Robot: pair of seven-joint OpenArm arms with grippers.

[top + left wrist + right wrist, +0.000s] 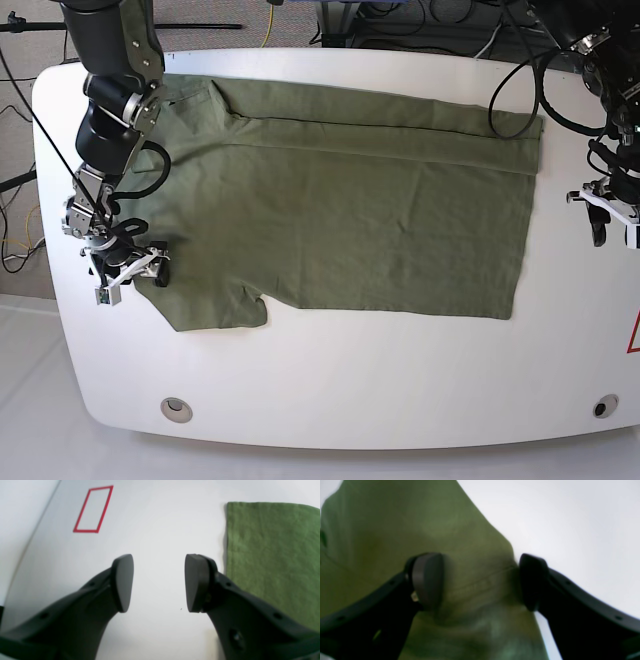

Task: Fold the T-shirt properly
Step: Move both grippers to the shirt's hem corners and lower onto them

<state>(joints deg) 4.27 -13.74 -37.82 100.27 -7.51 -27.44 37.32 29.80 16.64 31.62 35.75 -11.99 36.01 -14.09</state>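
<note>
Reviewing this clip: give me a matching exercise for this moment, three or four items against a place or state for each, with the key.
Items:
1. left gripper
2. right gripper
3. T-shirt
4. red tape rectangle

States:
A. spread flat on the white table
B. open, jaws on either side of a sleeve edge
C. open above bare table, beside the cloth
D. marked on the table, nothing inside it

Pairs: 1-C, 2-B, 3-A, 4-D

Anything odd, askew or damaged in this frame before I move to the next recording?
Nothing stands out. The T-shirt lies mostly flat on the table, its far edge folded over, with no tears or stains visible.
</note>
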